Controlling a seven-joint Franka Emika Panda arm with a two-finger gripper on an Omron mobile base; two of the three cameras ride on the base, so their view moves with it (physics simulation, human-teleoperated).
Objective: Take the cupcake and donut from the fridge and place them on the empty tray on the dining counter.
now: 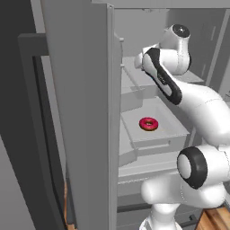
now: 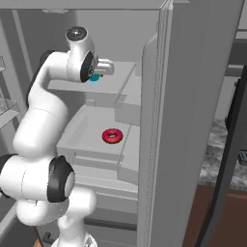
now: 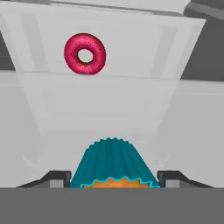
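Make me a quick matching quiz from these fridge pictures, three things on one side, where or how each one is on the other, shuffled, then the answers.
Things:
1. donut
2. cupcake
3. fridge

States:
A. doors swung open
B. between the fingertips of the gripper
C. lying flat in a pale grey drawer, on its own

Pairs: 1-C, 2-B, 3-A
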